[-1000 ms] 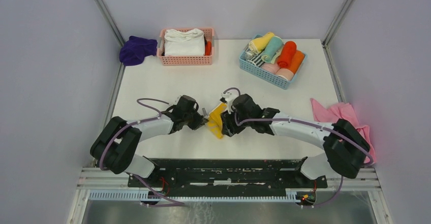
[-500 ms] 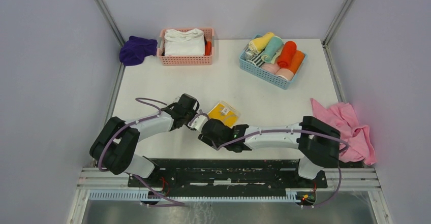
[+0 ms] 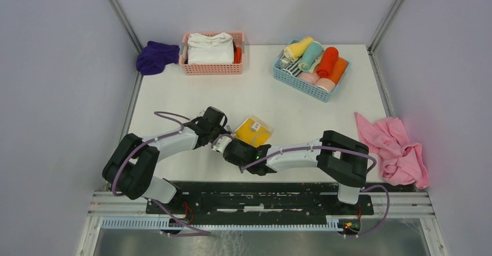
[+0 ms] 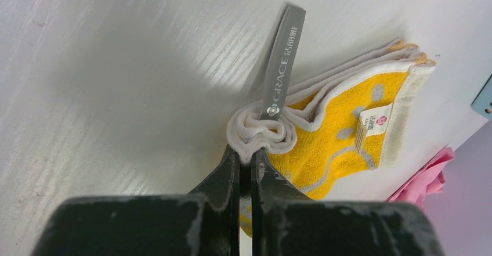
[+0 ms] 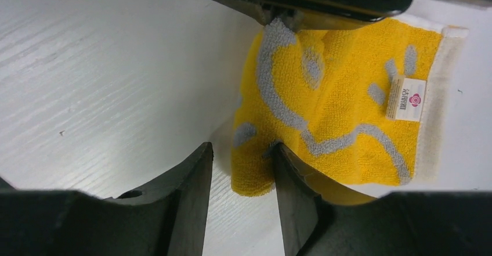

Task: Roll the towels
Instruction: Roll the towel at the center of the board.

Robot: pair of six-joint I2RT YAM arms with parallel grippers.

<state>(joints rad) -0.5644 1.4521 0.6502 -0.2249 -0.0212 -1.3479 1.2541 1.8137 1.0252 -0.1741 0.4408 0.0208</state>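
yellow towel point(image 3: 253, 131): folded flat into a small stack on the table point(image 3: 191, 93), toward the near edge and right at the tips of both arms. Not rolled yet.
purple towel point(image 3: 156, 57): bunched up at the far left corner, just beside the pink basket point(image 3: 212, 65), well apart from both arms.
left gripper point(image 4: 245, 154): clenched tight on the bunched white hem at one corner of the yellow towel, right under the grey hang loop point(image 4: 283, 58).
right gripper point(image 5: 241, 163): jaws apart, straddling the neighbouring corner. The cloth pokes in between the fingers, and one finger looks to be touching it while the other has a clear gap, so nothing is pinched there.
feel: my guess is soft terry, light and floppy. It'll sag and slide on the smooth tabletop rather than hold any shape (basically zero stiffness to push against).
layers: several layers show at the hem, so they'll probably want to fan apart if only the top one gets caught.
where to grab: I'd go for the stacked hem edge, all the layers at once, at both corners of the same side, so the roll starts straight.
watch out: the hang loop sticks out by the left pinch and could get wound into the roll or snag a finger.
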